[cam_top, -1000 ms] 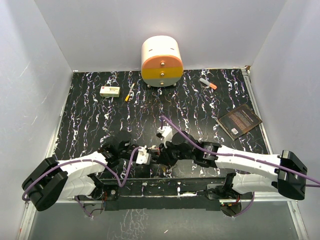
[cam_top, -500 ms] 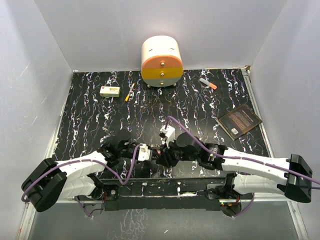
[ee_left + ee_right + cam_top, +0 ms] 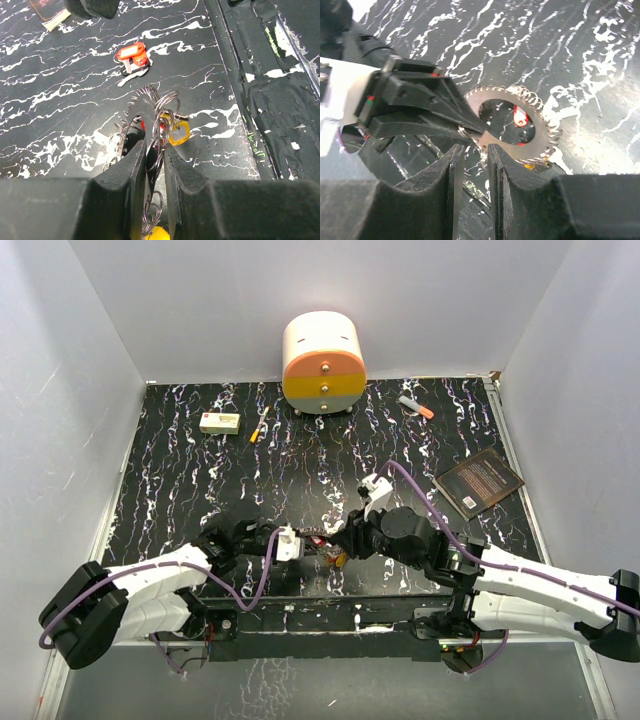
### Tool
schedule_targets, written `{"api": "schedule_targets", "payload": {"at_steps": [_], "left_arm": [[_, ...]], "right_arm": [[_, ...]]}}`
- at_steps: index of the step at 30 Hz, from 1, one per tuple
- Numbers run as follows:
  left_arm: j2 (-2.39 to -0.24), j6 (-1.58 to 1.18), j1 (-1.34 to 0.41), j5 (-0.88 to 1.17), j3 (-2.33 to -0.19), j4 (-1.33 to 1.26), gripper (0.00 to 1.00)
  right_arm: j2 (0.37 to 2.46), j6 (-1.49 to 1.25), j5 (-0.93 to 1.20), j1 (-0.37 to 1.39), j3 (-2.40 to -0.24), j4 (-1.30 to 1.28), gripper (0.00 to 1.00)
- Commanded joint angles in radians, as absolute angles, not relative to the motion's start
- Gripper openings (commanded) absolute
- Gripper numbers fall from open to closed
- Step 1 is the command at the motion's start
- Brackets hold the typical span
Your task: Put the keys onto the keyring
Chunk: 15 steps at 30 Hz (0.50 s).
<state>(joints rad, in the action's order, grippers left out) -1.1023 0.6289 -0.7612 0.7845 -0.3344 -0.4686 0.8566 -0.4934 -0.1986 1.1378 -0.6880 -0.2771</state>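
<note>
My left gripper [image 3: 155,145] is shut on the keyring [image 3: 145,107], a flat grey ring with a jagged rim, and holds it on edge just above the table. Thin wire loops and a yellow-headed key [image 3: 179,134] hang at the ring. A red-orange key [image 3: 132,52] lies loose on the table beyond it. In the right wrist view the keyring [image 3: 540,145] faces me, with a red key head [image 3: 520,117] showing through its hole. My right gripper [image 3: 472,150] is narrowly open and empty, just short of the ring's near rim. In the top view the grippers [image 3: 305,543] [image 3: 352,540] meet at the ring [image 3: 325,548].
A round drawer unit [image 3: 323,362] stands at the back centre. A white box [image 3: 219,422] and a small tool [image 3: 258,428] lie back left, an orange-tipped marker [image 3: 416,407] back right, and a dark book [image 3: 479,482] at right. The black base rail [image 3: 330,595] runs along the near edge.
My right arm has swung right and drawn its gripper back off the ring. My left gripper still holds the ring in about the same place.
</note>
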Motion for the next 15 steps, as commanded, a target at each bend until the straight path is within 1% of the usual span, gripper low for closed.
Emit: {"api": "schedule_targets", "payload": {"at_steps": [1, 7, 13, 15], "left_arm": [[-1.059, 0.645, -0.757, 0.786, -0.361, -0.428, 0.0], [-1.061, 0.655, -0.758, 0.785, -0.407, -0.289, 0.0], [-1.059, 0.603, -0.758, 0.688, -0.451, -0.169, 0.0], [-1.068, 0.585, -0.757, 0.669, -0.468, -0.125, 0.0]], "right_arm": [[0.836, -0.563, -0.336, 1.135, -0.672, -0.337, 0.3], [0.875, -0.72, -0.425, 1.11, -0.695, -0.517, 0.29], [0.944, -0.871, -0.396, 1.064, -0.725, -0.698, 0.33], [0.96, -0.892, -0.361, 1.018, -0.722, -0.739, 0.34]]}}
